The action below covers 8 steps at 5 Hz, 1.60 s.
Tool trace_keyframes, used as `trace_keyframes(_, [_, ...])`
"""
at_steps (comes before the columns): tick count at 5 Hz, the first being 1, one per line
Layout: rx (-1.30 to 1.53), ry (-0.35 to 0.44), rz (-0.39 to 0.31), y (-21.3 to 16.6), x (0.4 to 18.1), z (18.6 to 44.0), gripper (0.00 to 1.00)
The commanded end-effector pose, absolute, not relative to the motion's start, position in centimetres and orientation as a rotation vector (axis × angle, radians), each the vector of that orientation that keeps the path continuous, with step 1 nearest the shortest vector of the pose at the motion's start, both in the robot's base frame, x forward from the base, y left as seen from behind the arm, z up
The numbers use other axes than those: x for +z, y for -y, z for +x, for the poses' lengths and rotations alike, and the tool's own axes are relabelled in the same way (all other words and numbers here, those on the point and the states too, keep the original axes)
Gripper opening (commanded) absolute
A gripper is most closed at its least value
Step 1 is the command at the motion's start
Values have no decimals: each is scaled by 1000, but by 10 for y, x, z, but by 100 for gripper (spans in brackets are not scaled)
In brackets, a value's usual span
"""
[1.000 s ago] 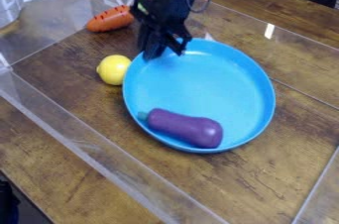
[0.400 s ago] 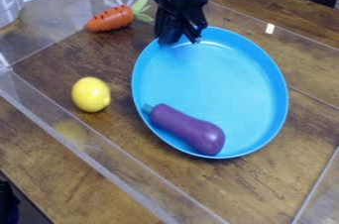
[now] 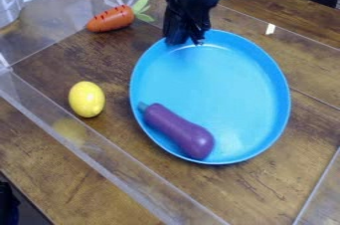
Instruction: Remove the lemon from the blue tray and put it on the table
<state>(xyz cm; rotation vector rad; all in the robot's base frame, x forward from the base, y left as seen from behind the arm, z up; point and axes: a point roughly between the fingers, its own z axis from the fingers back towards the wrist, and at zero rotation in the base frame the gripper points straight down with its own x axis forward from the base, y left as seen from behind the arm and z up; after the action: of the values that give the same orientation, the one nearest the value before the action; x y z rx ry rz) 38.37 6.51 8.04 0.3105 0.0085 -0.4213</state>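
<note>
Jaws (image 3: 181,38) closed, and I had them gripping the plate's (image 3: 280,88) far edge; the lemon (image 3: 86,99) sat nearer me, clear of the plate, on the table (image 3: 113,169): job looked done!

Open tbl (image 3: 106,68) btwn lemon (image 3: 86,99) & carrot (image 3: 110,19); tool (image 3: 181,40) blocks tray's (image 3: 233,85) far rim.

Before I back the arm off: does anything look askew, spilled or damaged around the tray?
Nothing looks spilled or damaged. The lemon sits on the table, beside the blue tray. The eggplant lies at an angle inside the tray, which looks ordinary. The gripper is at the tray's far rim.
</note>
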Motion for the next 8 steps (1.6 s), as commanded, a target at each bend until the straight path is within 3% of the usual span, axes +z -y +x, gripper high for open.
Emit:
trace_keyframes(1, [-425,92,343,-80,108,401,0])
trace_keyframes(3, [-507,116,353,-71,102,409,0])
trace_keyframes(5, [-567,136,367,-47,119,419,0])
trace_keyframes(6, [-678,156,371,-54,122,418,0])
trace_keyframes(7, [-638,151,372,-61,113,415,100])
trace_keyframes(8, [-602,147,375,-67,106,414,100])
